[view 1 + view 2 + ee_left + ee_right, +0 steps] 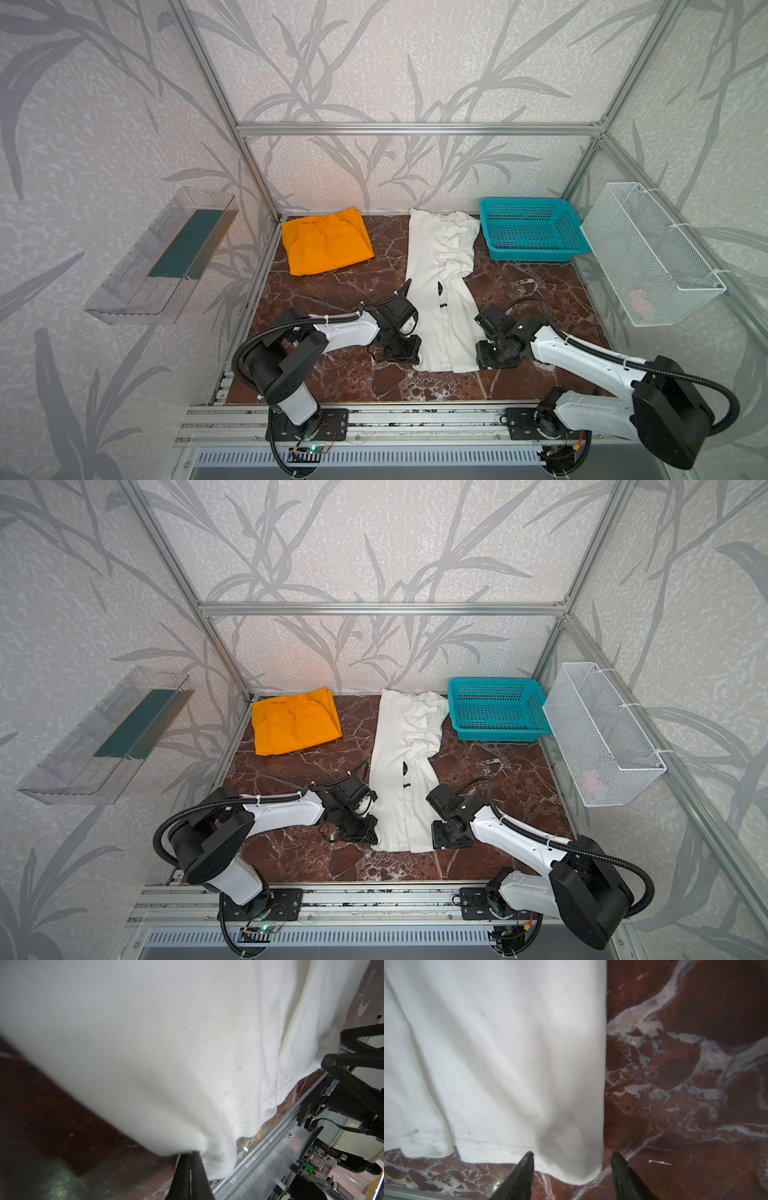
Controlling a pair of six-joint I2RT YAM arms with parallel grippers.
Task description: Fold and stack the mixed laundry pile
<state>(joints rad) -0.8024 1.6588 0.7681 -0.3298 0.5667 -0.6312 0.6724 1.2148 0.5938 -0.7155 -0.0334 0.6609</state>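
Note:
The white shirt (436,291) (397,771) lies as a long narrow strip down the middle of the marble table (332,299), with its hem toward the front. My left gripper (409,353) (190,1154) is shut on the hem's left corner, and the white shirt (166,1043) bunches over its tips. My right gripper (484,359) (572,1155) is open at the hem's right corner. That corner of the white shirt (488,1043) lies loose between its fingers. The orange trousers (324,243) (293,725) lie folded at the back left.
A teal plastic basket (523,200) stands at the back right, beside the shirt's top. A white wire basket (648,253) hangs on the right wall and a clear tray (158,257) on the left wall. An aluminium rail (374,415) runs along the front edge.

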